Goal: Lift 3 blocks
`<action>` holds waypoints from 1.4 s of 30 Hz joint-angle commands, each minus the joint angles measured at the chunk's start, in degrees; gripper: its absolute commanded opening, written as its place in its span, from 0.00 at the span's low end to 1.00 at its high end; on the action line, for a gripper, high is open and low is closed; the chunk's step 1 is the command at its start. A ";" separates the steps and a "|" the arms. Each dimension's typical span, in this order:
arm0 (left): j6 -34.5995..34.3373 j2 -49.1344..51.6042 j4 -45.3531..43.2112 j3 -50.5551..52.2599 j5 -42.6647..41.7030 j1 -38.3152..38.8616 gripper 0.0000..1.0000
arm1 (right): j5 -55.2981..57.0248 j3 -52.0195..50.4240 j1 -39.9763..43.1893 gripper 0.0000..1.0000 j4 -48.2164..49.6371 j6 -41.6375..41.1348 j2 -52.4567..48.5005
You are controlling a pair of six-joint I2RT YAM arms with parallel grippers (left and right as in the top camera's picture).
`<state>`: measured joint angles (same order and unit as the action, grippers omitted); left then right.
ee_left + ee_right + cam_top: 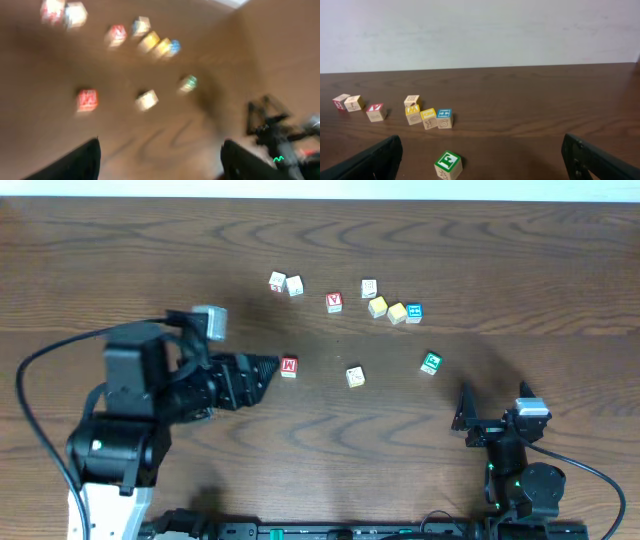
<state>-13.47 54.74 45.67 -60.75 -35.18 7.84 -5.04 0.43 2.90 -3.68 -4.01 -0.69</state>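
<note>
Three blocks lie apart on the wooden table: a red-faced block with a white "M" (289, 366) (87, 99), a pale cream block (355, 376) (147, 100), and a green-faced block (431, 363) (188, 83) (448, 164). My left gripper (268, 369) (161, 146) is open, its tips just left of the red block and holding nothing. The left wrist view is blurred. My right gripper (496, 404) (481, 141) stands open near the front right. The green block lies ahead of it, a little to the left and not touching the fingers.
Further back lie several other blocks: a pale pair (285, 283), a red-faced one (334, 302), a cream one (369, 288), two yellow-topped ones (387, 310) and a blue-faced one (414, 312). A white wall (480, 30) rises behind the table's far edge.
</note>
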 commanded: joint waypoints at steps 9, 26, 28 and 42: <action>2.84 12.48 3.15 -5.70 16.50 14.67 0.77 | 0.50 -0.11 0.44 0.99 -0.28 0.68 0.39; -13.00 35.32 2.36 -5.70 23.19 14.75 0.77 | 0.50 -0.11 0.44 0.99 -0.28 0.68 0.39; -8.85 37.66 0.87 -5.70 23.21 14.75 0.77 | 0.50 -0.11 0.44 0.99 -0.28 0.70 0.39; -1.97 47.58 -9.46 -5.70 31.30 14.75 0.77 | 0.50 -0.11 0.44 0.99 -0.28 0.70 0.39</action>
<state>-17.43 102.00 36.75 -65.49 -9.54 22.59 -5.06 0.43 2.90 -3.73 -4.01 -0.69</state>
